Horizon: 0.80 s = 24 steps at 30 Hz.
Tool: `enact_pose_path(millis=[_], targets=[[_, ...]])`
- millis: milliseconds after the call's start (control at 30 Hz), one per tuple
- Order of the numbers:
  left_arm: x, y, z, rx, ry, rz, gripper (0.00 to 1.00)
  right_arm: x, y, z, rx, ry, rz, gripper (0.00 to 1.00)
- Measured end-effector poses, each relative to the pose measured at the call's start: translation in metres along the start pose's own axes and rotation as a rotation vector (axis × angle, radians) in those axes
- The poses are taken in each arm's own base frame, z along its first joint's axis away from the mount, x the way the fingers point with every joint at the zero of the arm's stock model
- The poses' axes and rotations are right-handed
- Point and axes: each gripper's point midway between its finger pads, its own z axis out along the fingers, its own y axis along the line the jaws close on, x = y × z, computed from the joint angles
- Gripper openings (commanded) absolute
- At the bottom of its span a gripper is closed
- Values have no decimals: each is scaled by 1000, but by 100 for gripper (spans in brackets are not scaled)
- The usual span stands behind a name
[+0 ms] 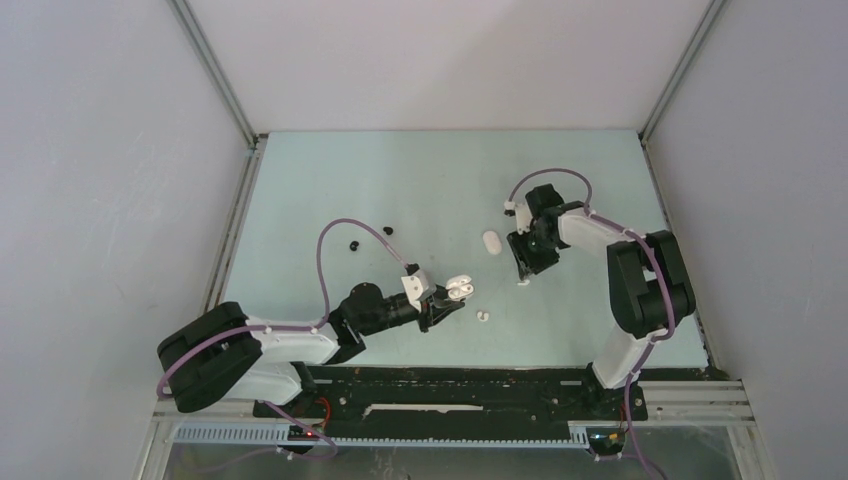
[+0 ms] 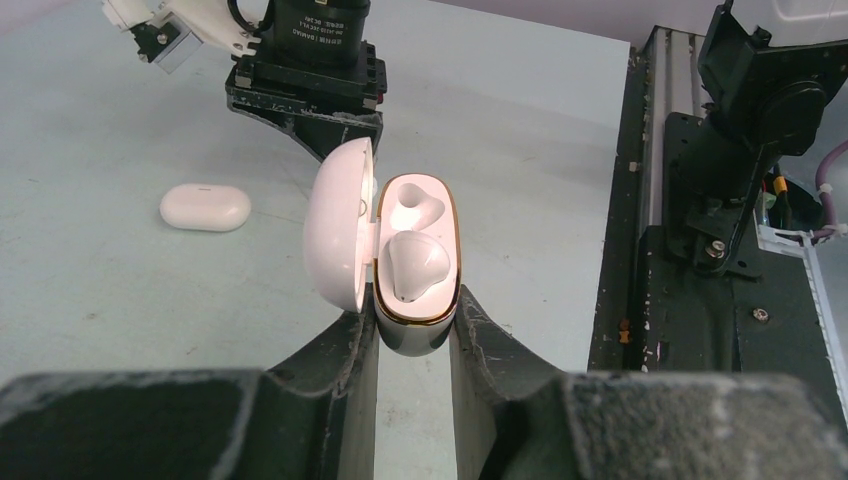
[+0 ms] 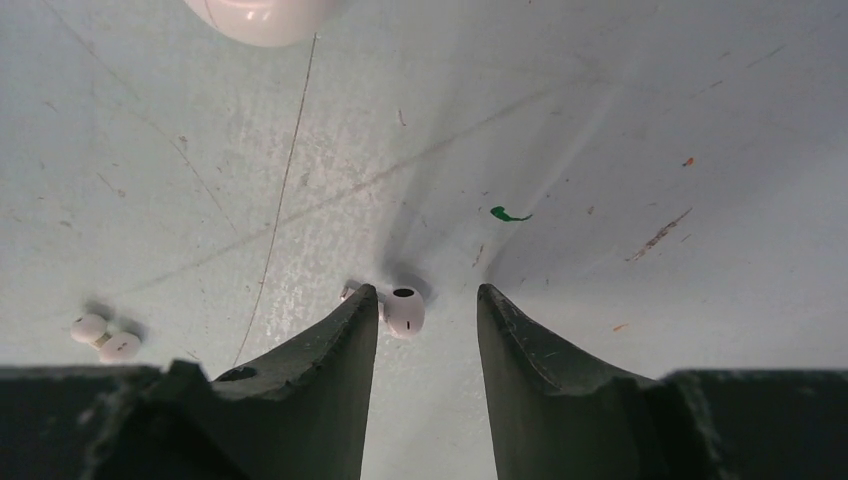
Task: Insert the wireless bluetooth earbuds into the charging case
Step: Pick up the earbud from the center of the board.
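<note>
My left gripper [image 1: 440, 300] [image 2: 412, 325] is shut on the lower end of an open white charging case [image 2: 415, 250] [image 1: 457, 290] with a gold rim, its lid swung open to the left. One white earbud [image 2: 413, 266] sits in the near slot; the far slot [image 2: 415, 203] looks hollow. My right gripper [image 1: 525, 268] [image 3: 428, 297] is open and low over the table, with a white earbud [image 3: 403, 310] [image 1: 523, 283] lying between its fingers, close to the left finger. Two more white earbuds [image 3: 105, 338] [image 1: 483, 316] lie together on the table between the arms.
A closed white case [image 1: 491, 243] [image 2: 205, 207] lies on the table left of the right gripper; its edge shows in the right wrist view [image 3: 262, 15]. Two black earbuds [image 1: 352, 244] [image 1: 387, 231] lie further left. A black rail [image 2: 690, 250] runs along the near edge.
</note>
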Motion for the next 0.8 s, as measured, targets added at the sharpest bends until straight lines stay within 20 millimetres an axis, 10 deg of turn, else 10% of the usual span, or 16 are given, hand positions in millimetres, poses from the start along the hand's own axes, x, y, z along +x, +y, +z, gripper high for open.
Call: enact_pose_path(millis=[800], targets=[[-1,-1,-3,2,10,-2,1,14,3,4,57,70,-29,29]])
